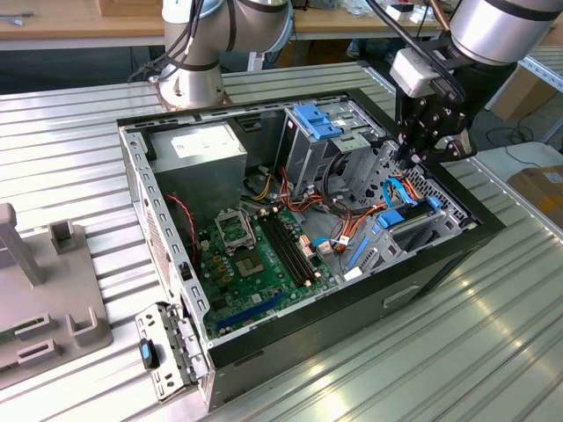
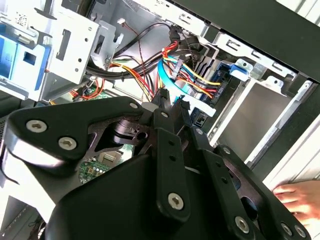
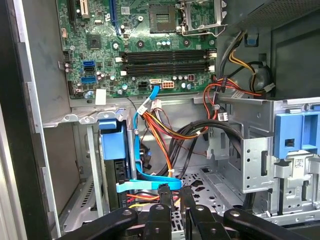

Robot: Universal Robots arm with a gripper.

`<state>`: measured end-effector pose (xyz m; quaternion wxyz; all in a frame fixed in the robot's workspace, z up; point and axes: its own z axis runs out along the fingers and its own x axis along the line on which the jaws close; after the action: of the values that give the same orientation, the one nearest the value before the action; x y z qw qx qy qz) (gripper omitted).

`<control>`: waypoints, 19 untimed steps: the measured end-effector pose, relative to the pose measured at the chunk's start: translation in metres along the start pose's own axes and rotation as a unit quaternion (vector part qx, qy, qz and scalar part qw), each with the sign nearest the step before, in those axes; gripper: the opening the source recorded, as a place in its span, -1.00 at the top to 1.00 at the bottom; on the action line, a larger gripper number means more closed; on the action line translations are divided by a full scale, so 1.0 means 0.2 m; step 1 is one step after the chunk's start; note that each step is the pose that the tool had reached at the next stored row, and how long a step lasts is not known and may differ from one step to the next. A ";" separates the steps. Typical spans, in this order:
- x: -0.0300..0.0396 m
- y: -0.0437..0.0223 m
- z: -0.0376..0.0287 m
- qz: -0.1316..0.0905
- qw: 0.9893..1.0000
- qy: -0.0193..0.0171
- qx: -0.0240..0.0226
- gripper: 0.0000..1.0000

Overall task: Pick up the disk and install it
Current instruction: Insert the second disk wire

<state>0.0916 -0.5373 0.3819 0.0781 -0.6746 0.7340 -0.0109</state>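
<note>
Beside a bundle of orange, red and black cables (image 1: 352,230): flat dark disk with blue side rails (image 1: 413,224). Cut off by second wrist view's edge: fingers of a person's hand (image 2: 299,196). Cropped in first wrist view: black metal robot hand (image 3: 173,194).

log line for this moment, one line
gripper: empty, over open computer case | disk: seated in bay with blue rails | blue cable: beside gripper tips

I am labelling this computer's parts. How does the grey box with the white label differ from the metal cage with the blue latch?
The grey box has closed, solid sides and a white label on top. The metal cage is open and perforated, with a blue latch on top. The cage stands nearer the tool than the box does. Both are grey metal and sit inside the case.
</note>
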 end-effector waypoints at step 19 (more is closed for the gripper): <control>-0.004 -0.046 0.007 0.000 0.999 0.020 -0.027 0.55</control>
<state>0.1009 -0.5373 0.3818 0.0446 -0.6762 0.7354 -0.0046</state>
